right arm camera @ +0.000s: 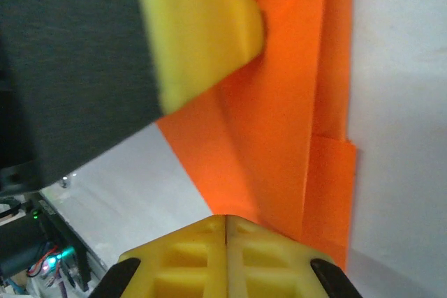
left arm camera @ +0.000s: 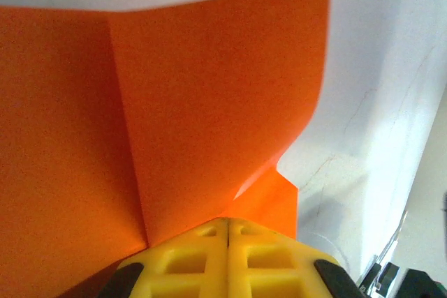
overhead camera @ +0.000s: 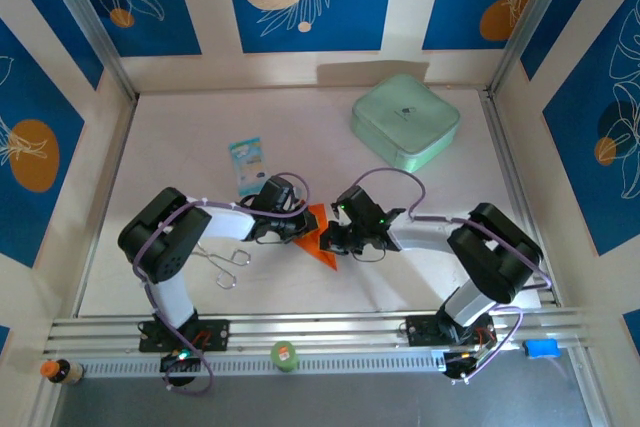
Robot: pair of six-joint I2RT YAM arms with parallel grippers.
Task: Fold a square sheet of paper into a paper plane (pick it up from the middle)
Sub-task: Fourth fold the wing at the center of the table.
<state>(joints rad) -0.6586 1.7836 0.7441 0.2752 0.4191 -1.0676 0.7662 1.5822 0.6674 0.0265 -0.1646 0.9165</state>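
One box (overhead camera: 405,119); left tool (left arm camera: 228,222), right tool (right arm camera: 226,218) pinch paper (left arm camera: 209,102)

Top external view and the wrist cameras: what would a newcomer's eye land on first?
The bright orange paper, creased and partly folded, lies at the centre of the table near the arms. The left gripper and right gripper are both shut, with their tips against it from either side. Behind them, a mint-green box sits at the far right.

Both arms reach inward from their bases at the bottom of the top view, elbows bent outward, wrists meeting near mid-frame. The left gripper (overhead camera: 303,228) and right gripper (overhead camera: 330,238) face each other almost tip to tip, each with its yellow fingers (left arm camera: 202,259) pressed together.
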